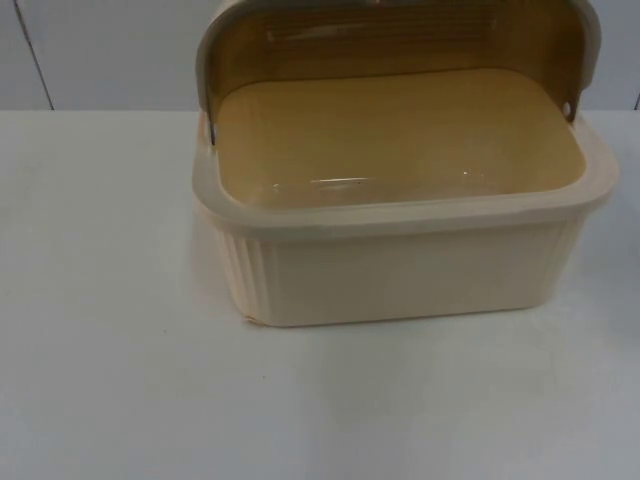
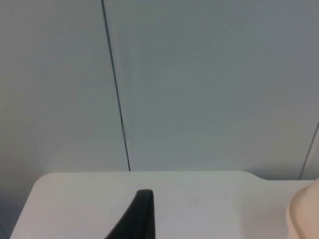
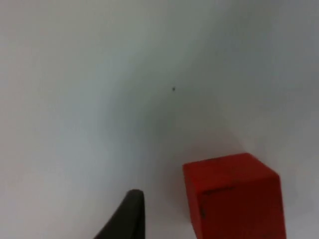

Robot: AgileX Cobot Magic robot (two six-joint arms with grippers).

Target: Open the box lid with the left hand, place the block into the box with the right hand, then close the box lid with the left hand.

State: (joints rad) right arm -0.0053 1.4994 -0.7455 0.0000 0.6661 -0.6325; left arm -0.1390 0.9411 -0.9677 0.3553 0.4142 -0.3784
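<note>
A cream ribbed box stands in the middle of the table in the top view. Its lid, amber-brown on the inside, is swung up and back, so the yellowish floor inside shows bare. In the left wrist view my left gripper hovers over the table, facing the wall, with a rounded cream edge of the box off to one side. A red block lies close beside my right gripper in the right wrist view, over a white surface. The gripper finger in view does not touch the block.
The white table spreads wide to the left of the box and in front of it. The grey partition wall, with a dark vertical seam, stands at the table's far edge.
</note>
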